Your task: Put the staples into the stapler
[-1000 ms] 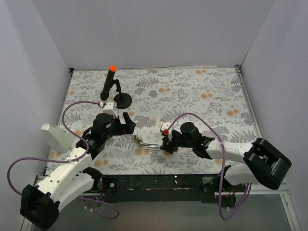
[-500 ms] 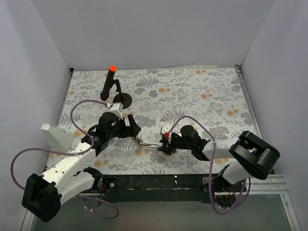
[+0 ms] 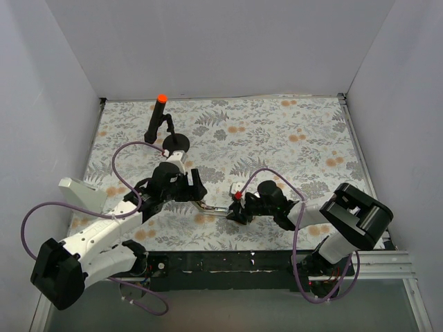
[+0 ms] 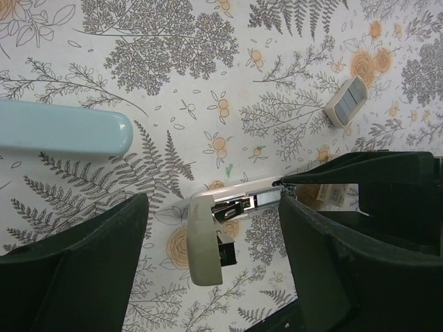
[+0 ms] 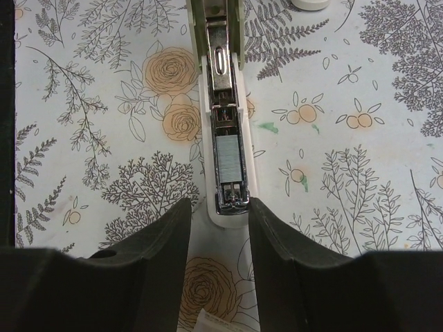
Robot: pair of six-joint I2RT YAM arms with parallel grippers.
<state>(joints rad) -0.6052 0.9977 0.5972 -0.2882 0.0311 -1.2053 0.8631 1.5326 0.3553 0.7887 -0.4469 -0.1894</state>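
Note:
The pale olive-green stapler (image 3: 208,206) lies open on the floral mat between my two grippers. In the left wrist view its lid (image 4: 204,242) hangs bent away from the base, midway between the wide-apart fingers of my open left gripper (image 4: 214,273). From the right wrist I look along the silver channel, where a grey block of staples (image 5: 228,160) sits. My right gripper (image 5: 218,207) is open, its tips close on either side of the stapler's (image 5: 223,104) near end. The small whitish-pink staple box (image 4: 344,102) lies apart on the mat (image 3: 235,187).
A light blue bar (image 4: 62,128) lies on the mat left of the stapler. A black stand with an orange tip (image 3: 160,117) rises at the back left. A white block (image 3: 82,196) sits at the left edge. White walls enclose three sides.
My left arm has moved right, bringing its gripper over the stapler's lid, and its jaws have narrowed. The right gripper's jaws have also closed in somewhat around the stapler's end.

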